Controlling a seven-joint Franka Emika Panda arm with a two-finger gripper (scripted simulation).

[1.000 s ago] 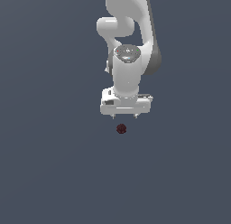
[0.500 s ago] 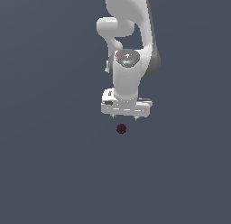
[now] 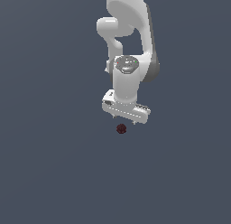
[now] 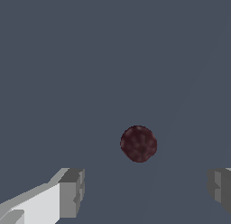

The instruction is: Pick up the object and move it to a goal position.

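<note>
Ball (image 3: 121, 128), dark red and bumpy, lies alone on the plain grey worktop (image 3: 49, 164), just below the gripper (image 3: 125, 118) in the exterior view and not touched by it. The arm (image 3: 128, 33) hangs over it with the wrist turned downward, which looks like a set-up for a top-down grasp. In the wrist view the ball (image 4: 138, 143) shows between the two fingers (image 4: 72, 192), somewhat nearer one of them and a little beyond their tips; the fingers stand wide apart with nothing between them, wide enough to pass on either side of so small a thing. Judging from this, the pick has not yet begun: the gripper needs to centre over the ball and drop before closing. Being round, the ball could roll if a finger nudges it. No goal marker can be seen in either view
</note>
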